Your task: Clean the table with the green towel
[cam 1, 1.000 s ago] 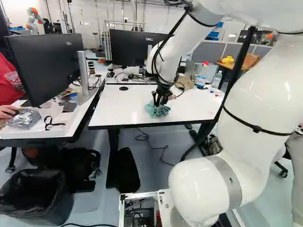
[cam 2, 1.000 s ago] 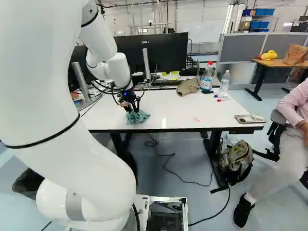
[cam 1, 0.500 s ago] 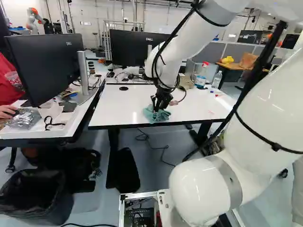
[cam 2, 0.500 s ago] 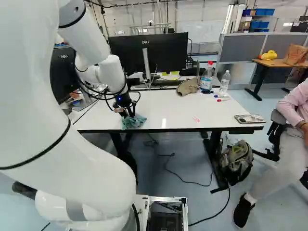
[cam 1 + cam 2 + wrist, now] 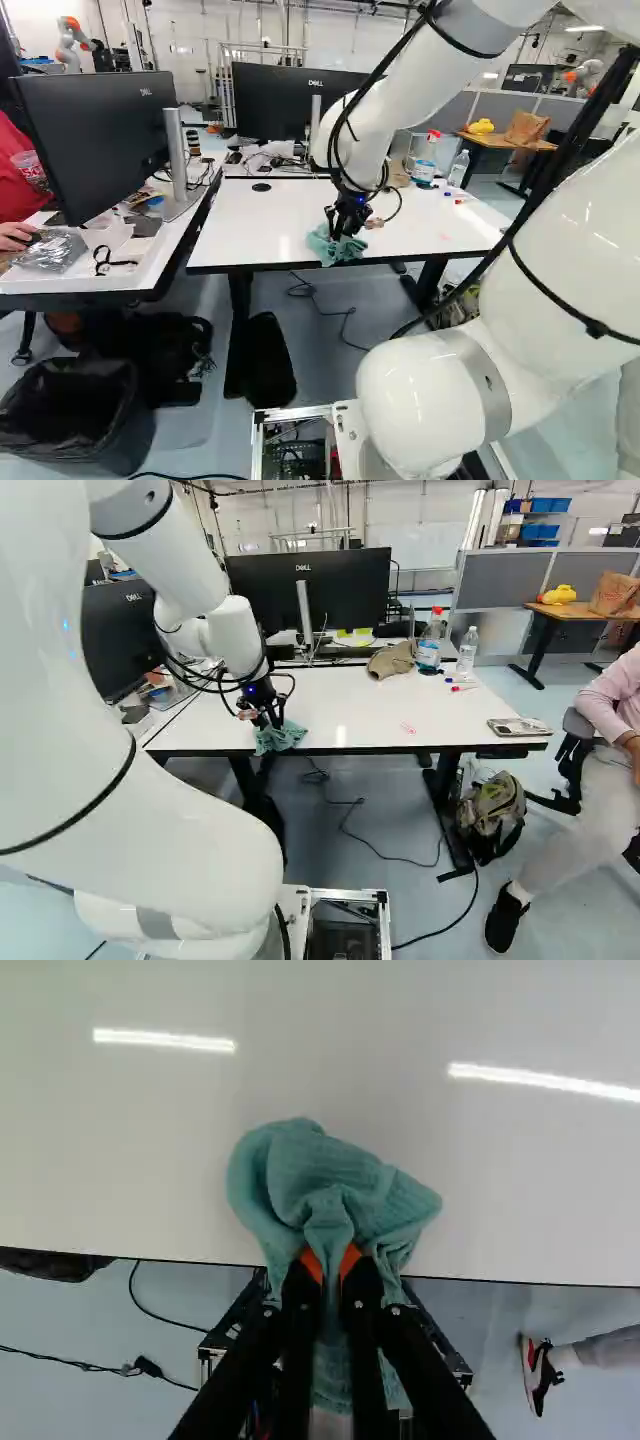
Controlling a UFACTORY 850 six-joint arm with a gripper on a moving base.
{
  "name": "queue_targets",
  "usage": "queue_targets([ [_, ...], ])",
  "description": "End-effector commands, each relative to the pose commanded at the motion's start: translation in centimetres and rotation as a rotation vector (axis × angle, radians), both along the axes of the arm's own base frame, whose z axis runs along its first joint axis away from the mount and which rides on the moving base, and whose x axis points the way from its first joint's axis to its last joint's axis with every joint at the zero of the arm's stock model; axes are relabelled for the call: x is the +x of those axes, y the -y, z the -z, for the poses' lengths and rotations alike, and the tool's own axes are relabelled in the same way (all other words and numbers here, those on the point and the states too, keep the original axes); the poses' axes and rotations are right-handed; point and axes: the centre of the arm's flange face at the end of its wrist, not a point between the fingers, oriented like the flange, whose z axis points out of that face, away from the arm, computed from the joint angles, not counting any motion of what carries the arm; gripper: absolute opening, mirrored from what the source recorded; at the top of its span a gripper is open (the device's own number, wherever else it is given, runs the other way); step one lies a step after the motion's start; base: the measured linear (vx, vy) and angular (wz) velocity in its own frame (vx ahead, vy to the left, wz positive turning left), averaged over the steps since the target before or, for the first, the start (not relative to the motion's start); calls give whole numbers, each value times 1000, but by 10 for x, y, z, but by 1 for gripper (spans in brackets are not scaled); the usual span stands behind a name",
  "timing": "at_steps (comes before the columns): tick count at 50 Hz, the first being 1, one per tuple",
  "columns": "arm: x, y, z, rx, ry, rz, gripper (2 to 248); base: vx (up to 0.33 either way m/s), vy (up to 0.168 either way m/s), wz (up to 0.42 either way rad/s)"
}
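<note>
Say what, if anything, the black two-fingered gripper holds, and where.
Crumpled green cloth towel, by a bunched fold pinched between the orange pads of the gripper.

Out of sight: underside of the green towel [image 5: 320, 1175], part of the white arm [image 5: 50, 720]

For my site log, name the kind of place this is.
Likely a robotics lab, perhaps doubling as an office: another robot stands in the background, with computer monitors and grey partitions around.
</note>
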Motion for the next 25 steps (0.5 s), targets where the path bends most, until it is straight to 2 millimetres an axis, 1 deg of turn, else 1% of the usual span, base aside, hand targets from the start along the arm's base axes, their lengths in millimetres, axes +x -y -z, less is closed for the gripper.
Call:
queue_targets([
  [5,0,0,-1,0,2,0,38,0,0,0],
  [11,1,-2,-7,2,16,-6,38,0,0,0],
  [25,11,-21,-26,8,60,-51,38,0,0,0],
])
